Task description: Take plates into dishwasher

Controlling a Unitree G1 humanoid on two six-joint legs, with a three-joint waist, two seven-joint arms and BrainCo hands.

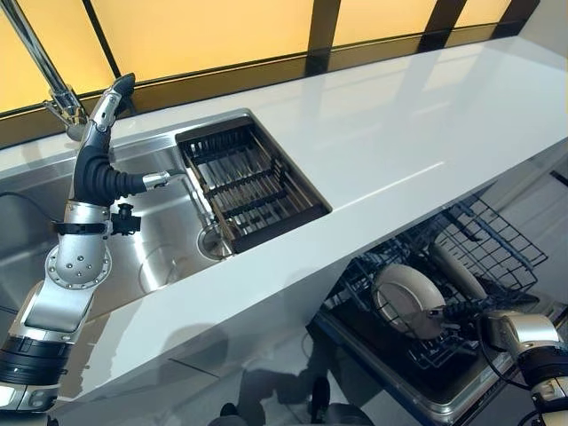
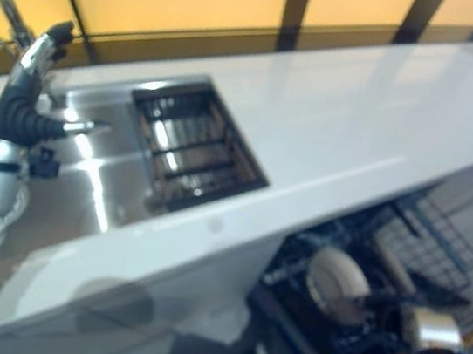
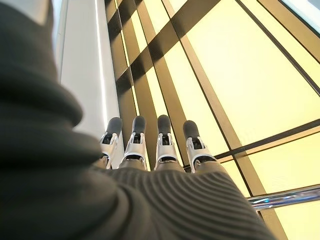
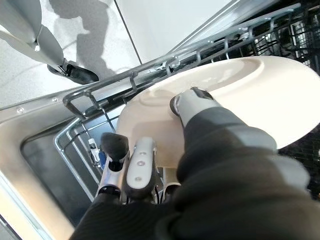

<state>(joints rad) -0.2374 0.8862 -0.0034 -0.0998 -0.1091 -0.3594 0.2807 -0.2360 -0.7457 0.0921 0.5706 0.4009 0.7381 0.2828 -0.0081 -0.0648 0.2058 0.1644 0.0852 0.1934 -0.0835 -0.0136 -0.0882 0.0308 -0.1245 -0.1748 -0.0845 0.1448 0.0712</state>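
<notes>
A white plate (image 1: 404,297) stands on edge in the lower dishwasher rack (image 1: 497,244) under the counter. My right hand (image 1: 510,333) reaches into the rack from the right. In the right wrist view its thumb (image 4: 192,105) presses on the plate's (image 4: 250,90) face, the fingers (image 4: 140,165) curl behind it, and the rack's wire rim (image 4: 100,95) runs just past the plate's edge. My left hand (image 1: 102,115) is raised over the sink (image 1: 169,248), with straight fingers (image 3: 150,145) that hold nothing.
A dark wire drainer basket (image 1: 248,182) sits in the sink's right half. A chrome faucet (image 1: 44,62) rises behind my left hand. The white counter (image 1: 399,133) runs to the right, overhanging the open dishwasher. Amber window panels line the back.
</notes>
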